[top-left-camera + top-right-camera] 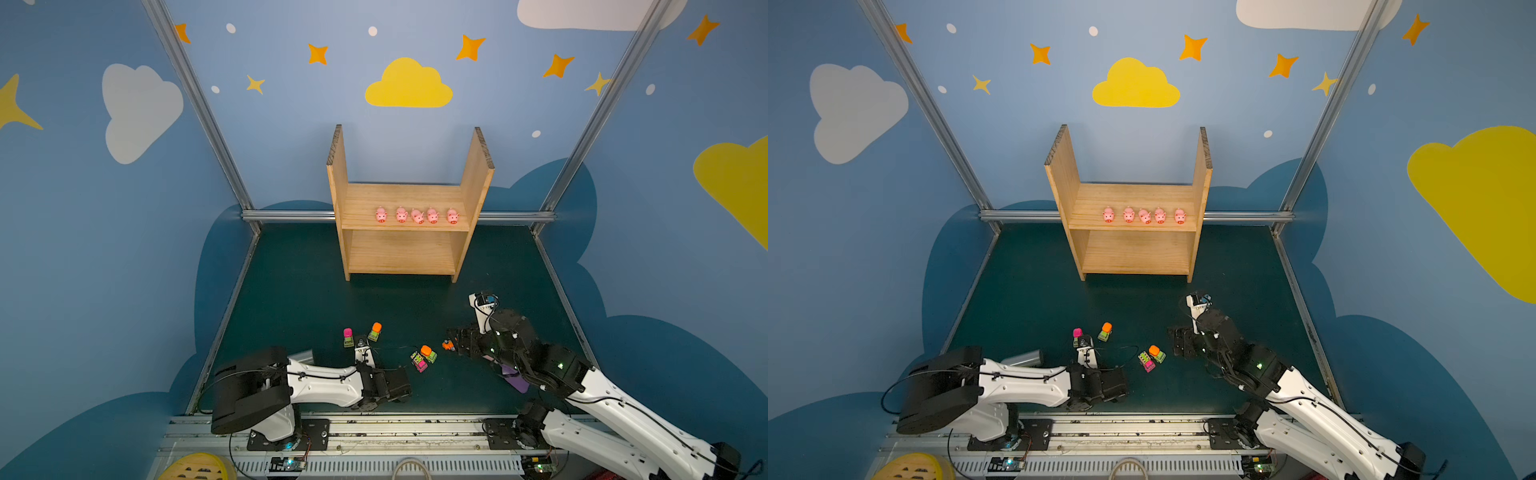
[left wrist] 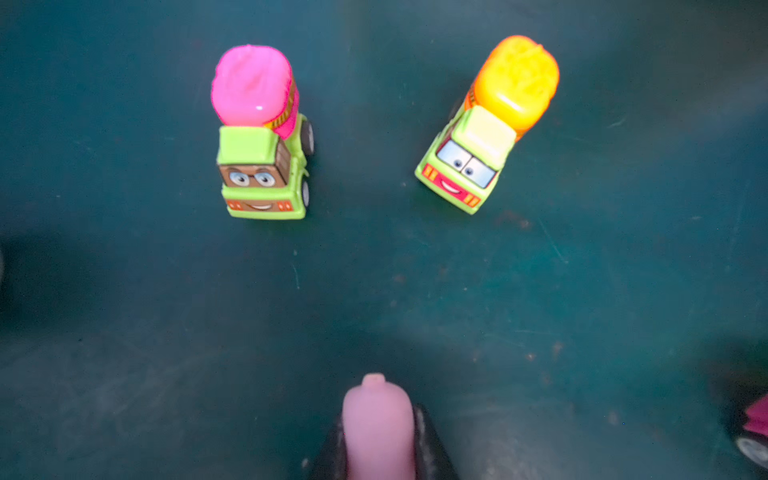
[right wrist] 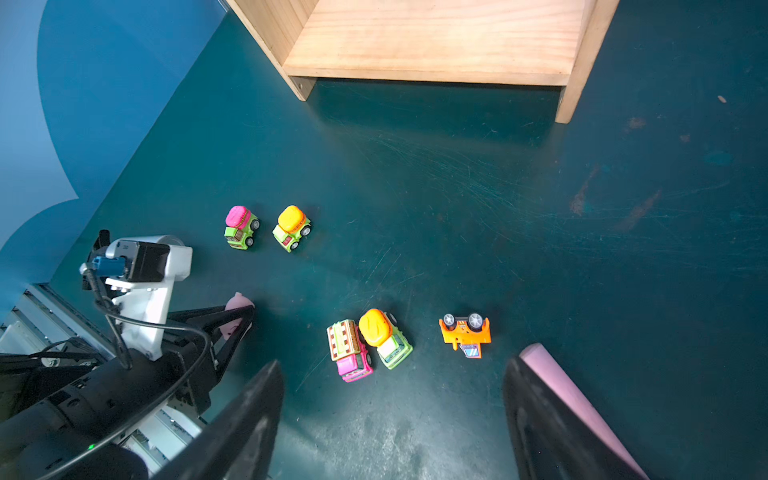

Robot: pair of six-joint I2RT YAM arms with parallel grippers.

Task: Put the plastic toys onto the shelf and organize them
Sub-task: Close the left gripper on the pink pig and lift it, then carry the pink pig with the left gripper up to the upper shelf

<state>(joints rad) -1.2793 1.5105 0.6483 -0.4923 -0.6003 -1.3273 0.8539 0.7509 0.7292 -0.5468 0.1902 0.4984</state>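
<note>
**Pig clamped in left fingers, trucks loose before the shelf**

Shelf [image 1: 338,187] stands at the far middle of the table [image 1: 291,291]; five pigs [image 1: 417,216] line the front edge of its upper board, snouts facing outward.

Well in front of the shelf, toward its left panel, the left fingers [image 2: 430,453] press on both sides of a pig [image 2: 376,419], low at the table; whether it rests there or is lifted I cannot tell. Just past them on the shelf side, a pink-drum truck [image 2: 262,137] and an orange-drum truck [image 2: 486,129] stand on their wheels, apart from each other, cabs turned away from the shelf.

Nearer the shelf's right panel, yet well in front of it, a pink truck [image 3: 351,353] and a second orange-drum truck [image 3: 386,338] touch side by side; an orange car [image 3: 465,332] lies tipped over near them, wheels showing. The right fingers [image 3: 249,415] stand wide apart and free, close to that car; a purple scoop [image 1: 515,384] lies under that arm, its pink handle just beside one finger in the right wrist view.
</note>
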